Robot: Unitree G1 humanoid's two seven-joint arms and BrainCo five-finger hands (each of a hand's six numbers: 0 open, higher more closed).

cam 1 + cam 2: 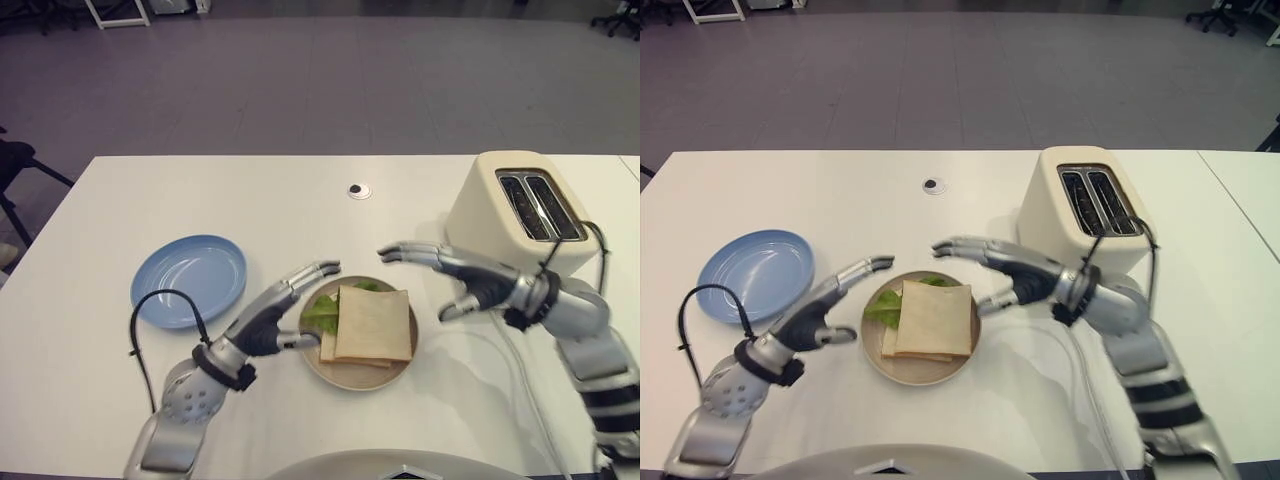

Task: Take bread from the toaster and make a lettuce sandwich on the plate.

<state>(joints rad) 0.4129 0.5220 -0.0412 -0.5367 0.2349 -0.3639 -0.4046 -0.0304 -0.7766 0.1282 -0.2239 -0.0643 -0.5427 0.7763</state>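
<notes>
Bread point(373, 322) is lying as two stacked slices on the tan plate point(352, 378) at the near middle of the table, with lettuce point(322, 312) peeking out on the left between them. The toaster point(495, 215), far right, is showing dark slots with no bread sticking up. The left hand point(275, 315) and right hand point(450, 275) are hovering on either side of the plate, fingers spread wide, holding nothing. The sandwich is looking assembled, so little seems left to do.
</notes>
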